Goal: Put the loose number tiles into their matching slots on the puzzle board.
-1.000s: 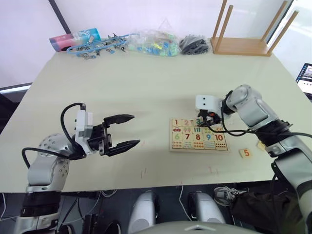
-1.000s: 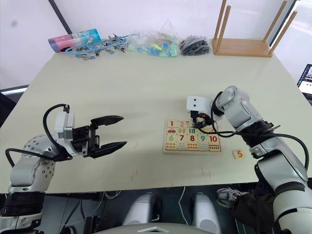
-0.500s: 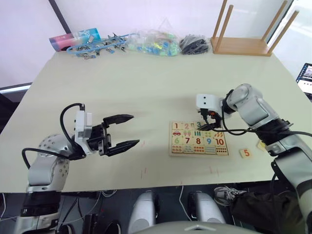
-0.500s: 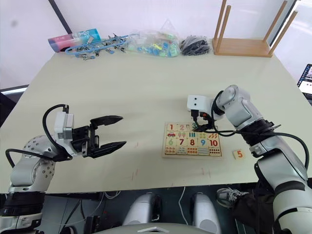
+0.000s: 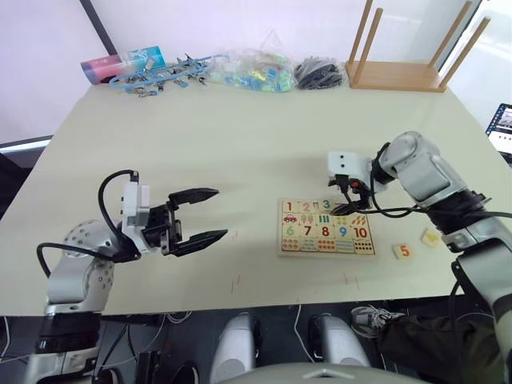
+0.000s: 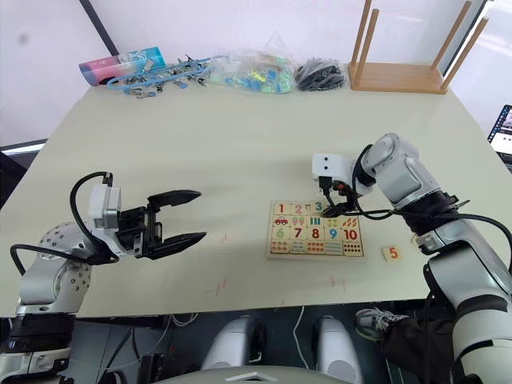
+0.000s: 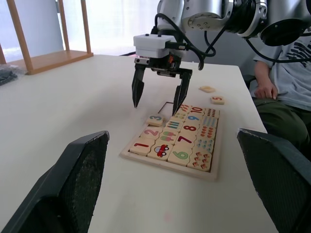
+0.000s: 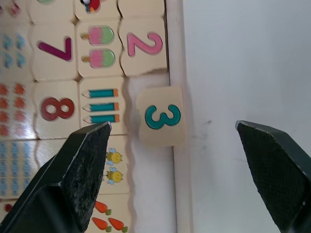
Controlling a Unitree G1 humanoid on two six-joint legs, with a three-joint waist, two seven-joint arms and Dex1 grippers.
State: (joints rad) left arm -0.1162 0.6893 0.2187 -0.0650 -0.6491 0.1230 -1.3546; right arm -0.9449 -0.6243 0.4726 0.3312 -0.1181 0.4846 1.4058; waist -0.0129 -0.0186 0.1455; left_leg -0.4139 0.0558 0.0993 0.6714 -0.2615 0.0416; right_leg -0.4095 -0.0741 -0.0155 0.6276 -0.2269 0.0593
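The puzzle board [image 5: 326, 239] lies on the table ahead of me, to the right. Its 3 tile [image 8: 160, 116] sits crooked, half on the board's far rim and partly over its slot. A bare slot [image 8: 148, 165] shows beside it. My right gripper [image 5: 346, 200] hangs open just above that tile, one of its fingers [image 8: 82, 165] on each side of it, holding nothing. A loose 5 tile [image 5: 403, 251] and another pale tile [image 5: 430, 238] lie on the table right of the board. My left gripper [image 5: 210, 214] is open and empty, well left of the board.
An upturned wooden stool [image 5: 408, 48] stands at the far right. Clear bags and packets [image 5: 256, 70] line the far edge. A seated person [image 7: 282, 82] is beyond the table's right side, and a screen [image 5: 504, 128] shows at the right edge.
My right gripper has risen off the board and shifted slightly right, leaving the 3 tile lying on the far rim. The left arm has not moved.
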